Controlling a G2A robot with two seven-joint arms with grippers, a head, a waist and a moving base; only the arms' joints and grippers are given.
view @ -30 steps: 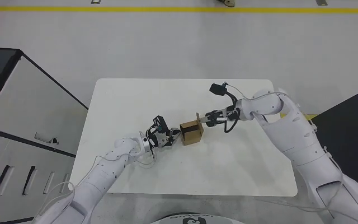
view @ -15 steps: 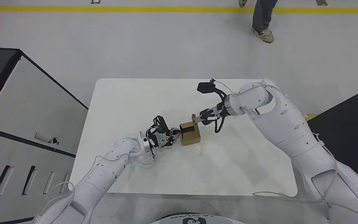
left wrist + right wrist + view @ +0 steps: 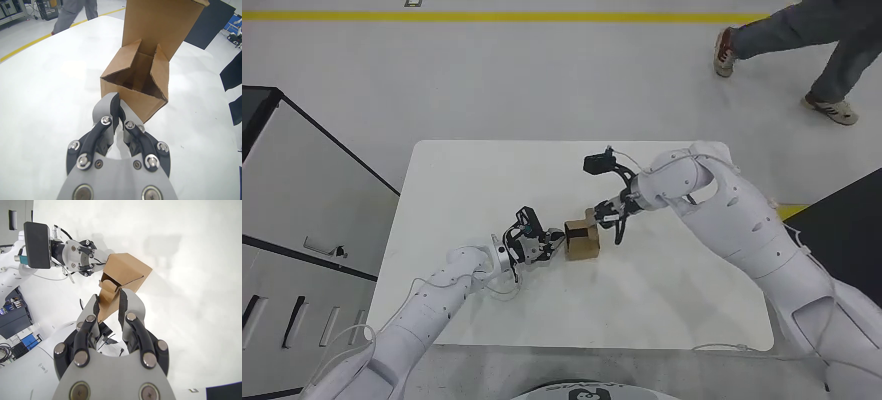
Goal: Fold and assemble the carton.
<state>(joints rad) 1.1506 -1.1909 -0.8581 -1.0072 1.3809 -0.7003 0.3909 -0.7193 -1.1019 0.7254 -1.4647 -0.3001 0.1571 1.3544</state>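
**Left arm.** It stretches low across the worktop (image 3: 442,200) from the near left side, forearm nearly straight. The left hand (image 3: 545,240) points level at the carton (image 3: 582,244). In the left wrist view the left hand (image 3: 118,100) is drawn narrow, with only a slit between its fingers. The tips lie against the outer face of the carton's (image 3: 136,103) nearest wall, low down. No cardboard is seen between them.

**Right arm.** It comes in from the right side with the elbow bent and the wrist turned down toward the carton's far upper edge. The right hand (image 3: 599,214) sits at the flap on that side. In the right wrist view the right hand (image 3: 109,299) has the tall flap between its fingers at a middling spread, without gripping it.

**Carton.** It stands near the middle of the worktop, between the two hands, base down and open mouth facing up. Its long axis runs vertical. The tall flap rises from the wall on the right arm's side. Two short side flaps stand at the mouth, leaning slightly inward. In the right wrist view the carton (image 3: 126,270) shows the left hand against its far side.
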